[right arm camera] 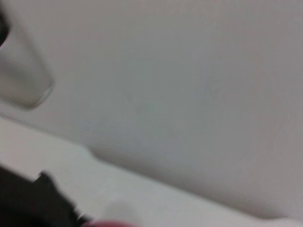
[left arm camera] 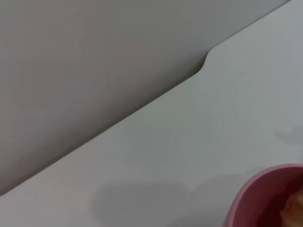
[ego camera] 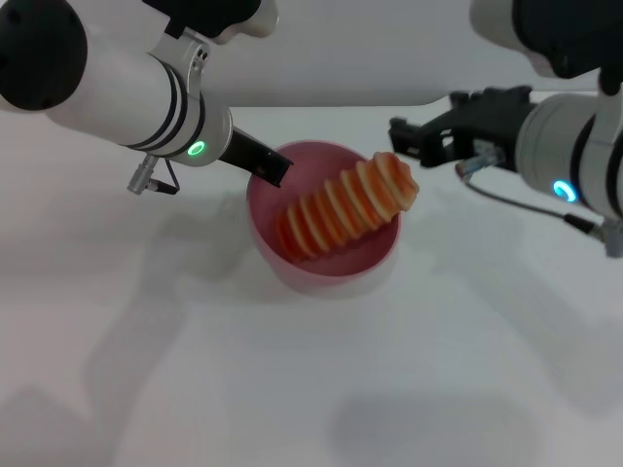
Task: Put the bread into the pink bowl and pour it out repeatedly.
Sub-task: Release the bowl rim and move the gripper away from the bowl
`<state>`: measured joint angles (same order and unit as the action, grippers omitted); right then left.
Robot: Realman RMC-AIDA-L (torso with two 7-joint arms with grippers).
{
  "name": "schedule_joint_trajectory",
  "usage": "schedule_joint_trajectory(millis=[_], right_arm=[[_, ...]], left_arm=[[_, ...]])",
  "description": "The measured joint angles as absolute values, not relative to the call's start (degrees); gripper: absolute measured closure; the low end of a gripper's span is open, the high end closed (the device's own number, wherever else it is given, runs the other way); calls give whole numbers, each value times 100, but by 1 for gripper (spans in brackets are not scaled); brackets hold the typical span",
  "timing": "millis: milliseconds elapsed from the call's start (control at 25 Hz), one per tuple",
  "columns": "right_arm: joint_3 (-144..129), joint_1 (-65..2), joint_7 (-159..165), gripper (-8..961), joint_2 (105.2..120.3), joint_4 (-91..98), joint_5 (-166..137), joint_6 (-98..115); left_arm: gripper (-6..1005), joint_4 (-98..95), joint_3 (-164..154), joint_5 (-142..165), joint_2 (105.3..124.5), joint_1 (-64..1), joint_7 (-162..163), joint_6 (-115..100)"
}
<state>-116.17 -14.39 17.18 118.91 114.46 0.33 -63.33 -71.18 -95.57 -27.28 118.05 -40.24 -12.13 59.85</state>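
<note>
Bread (ego camera: pixel 348 207) apparently just beyond right gripper (ego camera: pixel 401 136).

A plain white worktop (ego camera: pixel 292 389) is carrying the scene, its far edge meeting a grey wall and showing a small notch in the left wrist view. The pink bowl (ego camera: pixel 326 268) appears to be held above it by the left gripper near the middle, casting a soft shadow around itself.

both arms: glossy white tube links, black joint sections. left arm (ego camera: pixel 117 92): two black bands near wrist, green ring light, small metal plug on a wire loop. right arm (ego camera: pixel 574 146): blue ring light, grey cable running alongside. grippers black.
</note>
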Motion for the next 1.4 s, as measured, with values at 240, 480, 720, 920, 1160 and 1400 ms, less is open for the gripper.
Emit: schedule_joint_trajectory(millis=[240, 480, 720, 920, 1160, 1400], right_arm=[[-11934, -712, 1907, 294, 11931, 11766, -1582, -4847], [-12011, -241, 3159, 294, 11927, 11186, -3680, -2640], [-11706, -210, 5759, 294, 11914, 10144, -6207, -1240], [-11432, -243, 7962, 294, 11900, 9544, -7299, -1160], [-11166, -53, 7547, 294, 11832, 9999, -5850, -1194], [-10482, -508, 3507, 294, 11782, 10624, -1206, -2470]], left_arm=[[799, -7032, -9548, -2837, 11820, -4007, -1209, 5982], [798, -6943, -9542, -3077, 11823, -3990, -1209, 5917], [796, -6895, -9540, -3097, 11832, -3925, -1155, 5690], [794, -6770, -9547, -3105, 11838, -3966, -1150, 5618], [793, -6622, -9552, -3105, 11835, -4053, -1149, 5573], [791, -6440, -9596, -3105, 11846, -4167, -1152, 5524]])
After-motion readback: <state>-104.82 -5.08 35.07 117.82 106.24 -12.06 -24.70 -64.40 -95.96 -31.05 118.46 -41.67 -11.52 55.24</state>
